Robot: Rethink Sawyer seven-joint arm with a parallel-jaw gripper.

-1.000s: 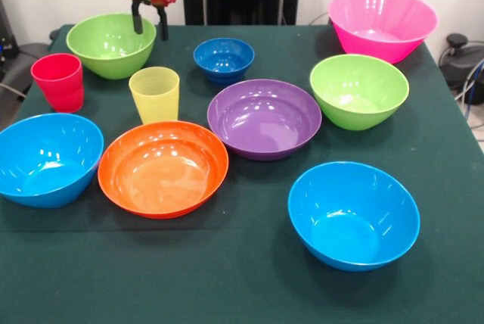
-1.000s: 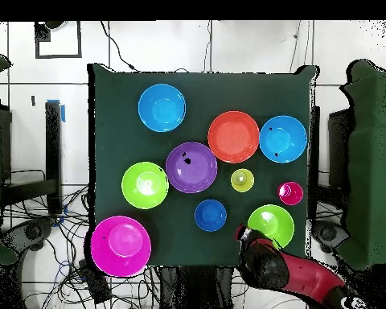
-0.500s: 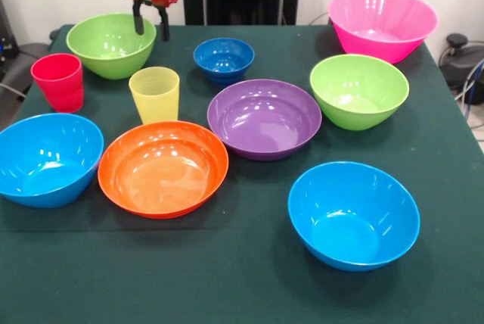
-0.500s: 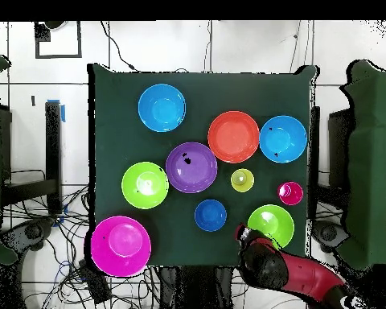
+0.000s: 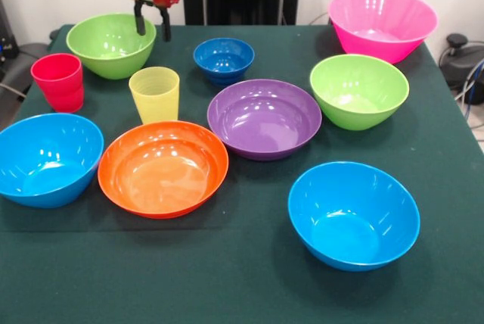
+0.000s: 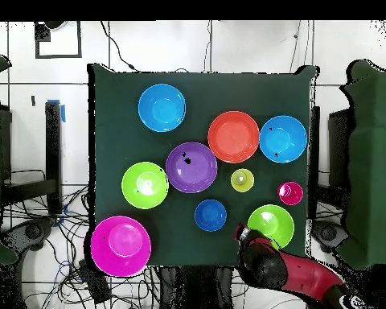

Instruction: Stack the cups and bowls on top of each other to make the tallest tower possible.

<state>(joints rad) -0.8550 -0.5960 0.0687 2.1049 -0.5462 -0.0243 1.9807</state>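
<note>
Hand [image 5: 151,27] hangs released, fingers down, over lime green bowl's [image 5: 110,44] rim.

- A glossy red, rounded wrist housing is seen above the gripper [image 5: 151,24].
- A black collar is fitted on top.
- Two slim black fingers [image 5: 139,20] are mounted beneath.

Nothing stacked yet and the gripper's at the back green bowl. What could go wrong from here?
The open gripper hangs at the rim of the lime green bowl; a thin-rim pinch may slip or tip it. The yellow cup and red cup stand close by and look easy to knock over.
</note>
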